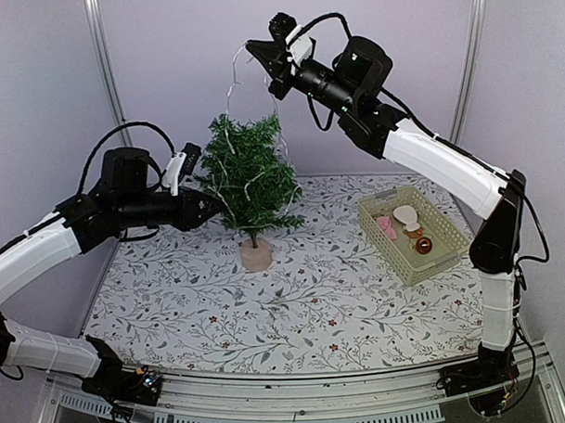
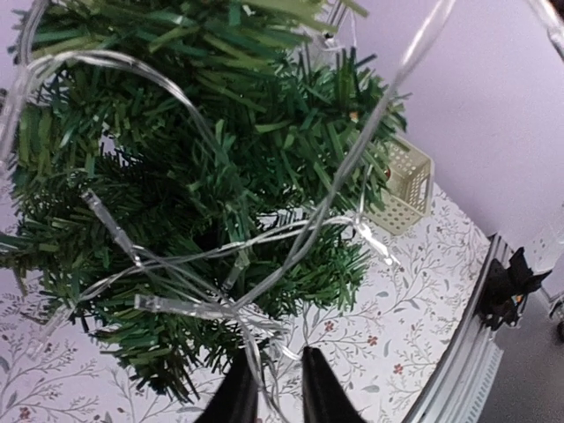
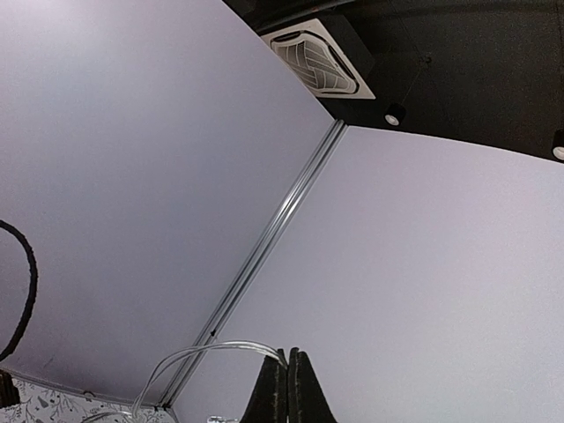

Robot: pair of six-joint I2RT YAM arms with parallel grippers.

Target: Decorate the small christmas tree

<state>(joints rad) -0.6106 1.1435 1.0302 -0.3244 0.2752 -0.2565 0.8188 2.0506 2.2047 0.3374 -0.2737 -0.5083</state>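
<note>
The small christmas tree (image 1: 249, 175) stands upright on its pale round base (image 1: 256, 256) at mid table. A clear light string (image 1: 230, 93) is draped over its branches and rises to my right gripper (image 1: 251, 51), high above the treetop. In the right wrist view that gripper (image 3: 287, 357) is shut on the string's wire (image 3: 203, 351). My left gripper (image 1: 211, 207) sits against the tree's left side. Seen from the left wrist, its jaws (image 2: 275, 388) stand a narrow gap apart, with loops of the light string (image 2: 220, 308) running between them in front of the needles (image 2: 176, 176).
A pale green basket (image 1: 410, 263) at the right of the flowered tablecloth holds pink and beige ornaments and a red ball (image 1: 423, 246); it also shows behind the tree as the basket (image 2: 407, 181). Lilac walls close off the back and sides.
</note>
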